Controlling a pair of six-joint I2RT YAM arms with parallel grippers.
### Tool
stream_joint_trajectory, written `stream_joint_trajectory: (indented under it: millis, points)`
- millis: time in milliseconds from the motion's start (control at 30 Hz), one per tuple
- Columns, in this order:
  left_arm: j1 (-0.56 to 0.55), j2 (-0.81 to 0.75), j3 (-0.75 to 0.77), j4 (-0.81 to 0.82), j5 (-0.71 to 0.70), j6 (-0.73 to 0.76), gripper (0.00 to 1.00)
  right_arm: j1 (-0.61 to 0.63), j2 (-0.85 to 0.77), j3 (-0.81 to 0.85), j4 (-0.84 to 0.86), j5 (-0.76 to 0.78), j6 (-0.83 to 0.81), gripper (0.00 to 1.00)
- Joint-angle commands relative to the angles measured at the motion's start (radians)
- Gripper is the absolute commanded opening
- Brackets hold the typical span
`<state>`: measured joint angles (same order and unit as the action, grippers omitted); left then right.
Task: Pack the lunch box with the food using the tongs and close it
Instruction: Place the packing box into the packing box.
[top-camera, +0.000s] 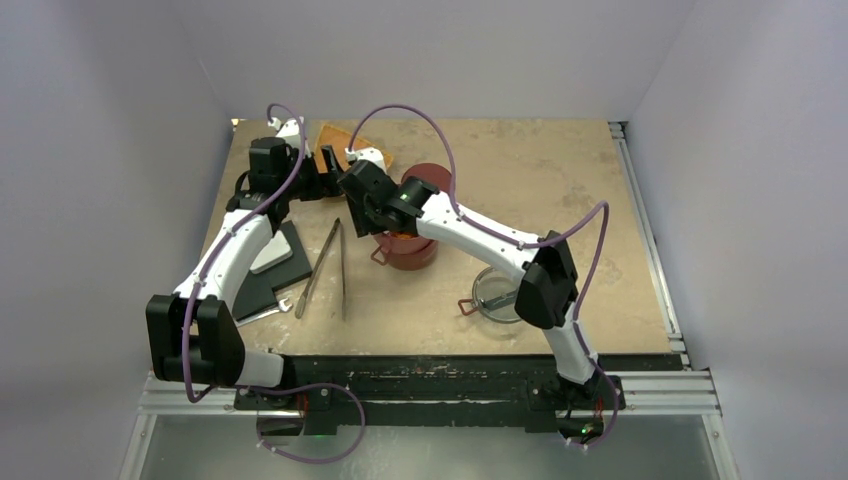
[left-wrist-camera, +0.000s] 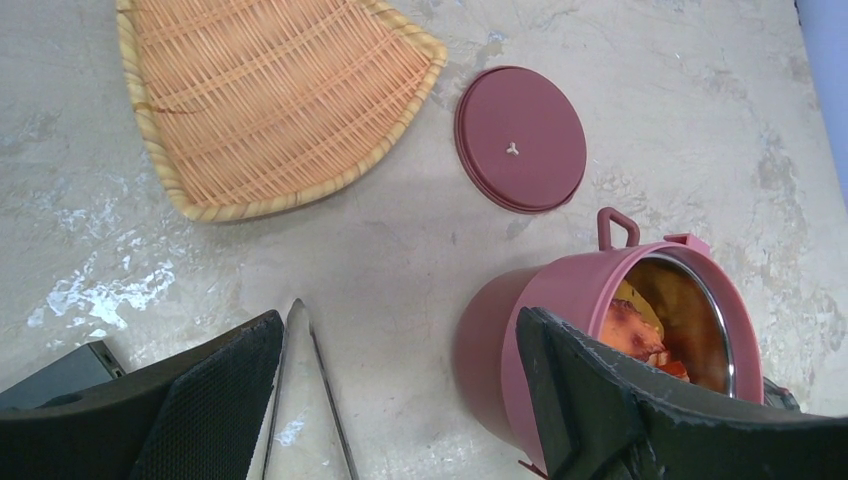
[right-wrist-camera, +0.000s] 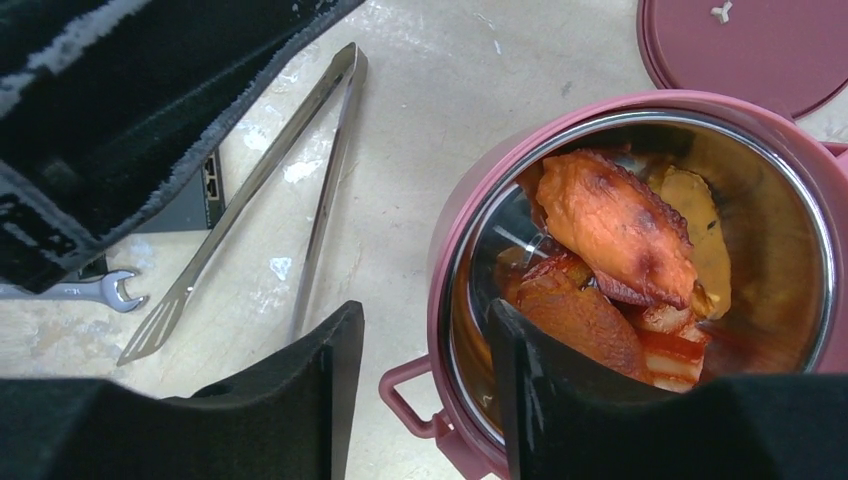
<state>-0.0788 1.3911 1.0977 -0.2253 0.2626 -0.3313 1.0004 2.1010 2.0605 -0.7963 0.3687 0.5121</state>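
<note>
Top view, left of centre: left fingers (left-wrist-camera: 220, 390) spread wide, holding nothing, over bare desk (top-camera: 560, 180) below the orange woven fan-shaped tray (left-wrist-camera: 270, 100). Short silver wrench (right-wrist-camera: 95, 290) lies lower left. Long slim silvery metal tongs (top-camera: 325, 265) lie flat on the desk just left of the bowl, open ends toward the lower edge, untouched. Centre: round dark-red steel-lined lunch box bowl (right-wrist-camera: 450, 230), uncovered, holds orange, red and brown food pieces (right-wrist-camera: 615, 225). Flat dark-red disc lid (left-wrist-camera: 520, 140) lies above it. Right fingers (right-wrist-camera: 300, 400) parted, gripping nothing, bowl's near rim in the gap; contact cannot be told.
</note>
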Motion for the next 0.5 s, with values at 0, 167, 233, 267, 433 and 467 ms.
stream_joint_trajectory:
  millis: [0, 167, 233, 267, 433, 467]
  points:
    - [0.007, -0.015, 0.000, 0.050, 0.043, -0.022, 0.87, 0.004, -0.088, 0.047, 0.011, -0.008, -0.012, 0.54]
    - [0.006, -0.018, -0.011, 0.087, 0.108, -0.025, 0.87, 0.005, -0.151, 0.041, -0.036, 0.006, -0.027, 0.59]
    - [0.007, -0.019, -0.018, 0.105, 0.134, -0.034, 0.86, 0.001, -0.179, 0.032, -0.056, 0.043, -0.034, 0.61]
    - [0.007, -0.019, -0.021, 0.113, 0.144, -0.036, 0.86, -0.002, -0.194, 0.025, -0.065, 0.057, -0.037, 0.62]
    - [0.005, -0.018, -0.027, 0.127, 0.161, -0.037, 0.86, -0.058, -0.274, -0.064, -0.065, 0.075, -0.049, 0.65]
    - [0.005, -0.017, -0.028, 0.130, 0.162, -0.037, 0.86, -0.077, -0.290, -0.090, -0.056, 0.070, -0.052, 0.65]
